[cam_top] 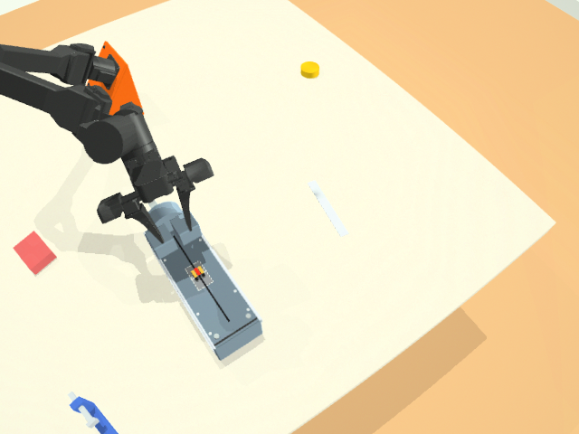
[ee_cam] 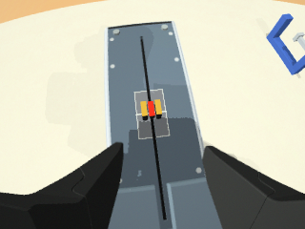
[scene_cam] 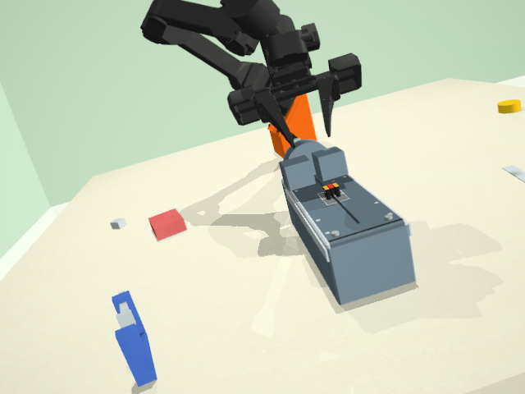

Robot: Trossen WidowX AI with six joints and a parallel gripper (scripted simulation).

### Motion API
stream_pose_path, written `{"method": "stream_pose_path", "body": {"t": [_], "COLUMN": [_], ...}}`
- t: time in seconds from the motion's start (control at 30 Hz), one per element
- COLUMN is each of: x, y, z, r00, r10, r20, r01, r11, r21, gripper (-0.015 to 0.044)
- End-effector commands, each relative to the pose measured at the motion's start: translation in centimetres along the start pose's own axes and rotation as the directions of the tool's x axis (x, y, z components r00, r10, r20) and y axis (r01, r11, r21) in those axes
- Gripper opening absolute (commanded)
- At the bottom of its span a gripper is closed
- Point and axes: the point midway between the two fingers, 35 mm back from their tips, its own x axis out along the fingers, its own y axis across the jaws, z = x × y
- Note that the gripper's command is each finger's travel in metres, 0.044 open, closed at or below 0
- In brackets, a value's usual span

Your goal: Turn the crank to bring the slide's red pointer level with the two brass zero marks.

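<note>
A blue-grey machine (cam_top: 213, 303) (scene_cam: 372, 263) (ee_cam: 126, 76) has a long slot along its top. The slide's red pointer (cam_top: 197, 270) (scene_cam: 330, 186) (ee_cam: 151, 109) sits between the two brass marks and looks level with them, the left mark (ee_cam: 144, 109) and the right mark (ee_cam: 158, 107). A round disc (cam_top: 163, 209) (scene_cam: 306, 145) stands at the machine's arm-side end, behind two blocks. A small pale end, perhaps of the crank handle, shows by one finger; the rest is hidden. My gripper (cam_top: 175, 236) (scene_cam: 311, 141) (ee_cam: 163, 146) is open and empty, above the blocks and disc.
A red block (cam_top: 34, 252) (scene_cam: 167, 224) and a small grey cube (scene_cam: 118, 223) lie to the left. A blue clamp (cam_top: 95, 415) (scene_cam: 138, 356) (ee_cam: 286, 48) lies nearer the front. A yellow disc (cam_top: 309, 69) (scene_cam: 509, 106) and a pale strip (cam_top: 327, 208) lie to the right.
</note>
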Motion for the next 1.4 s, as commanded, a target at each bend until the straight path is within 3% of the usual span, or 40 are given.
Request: {"method": "stream_pose_path", "body": {"t": [0.0,0.13,0.2,0.77,1.37], "x": [-0.01,-0.01,-0.01,-0.01,0.00], "y": [0.00,0.00,0.00,0.00,0.00], "z": [0.00,0.00,0.00,0.00,0.00], "r00": [1.000,1.000,1.000,1.000,1.000], "r10": [-0.001,-0.001,-0.001,-0.001,0.000], "r20": [0.000,0.000,0.000,0.000,0.000], "r01": [0.001,0.001,0.001,0.001,0.000], "r11": [1.000,1.000,1.000,1.000,1.000], "r21": [0.000,0.000,0.000,0.000,0.000], "gripper": [0.0315,0.0420,0.0440,0.0000,0.0000]}}
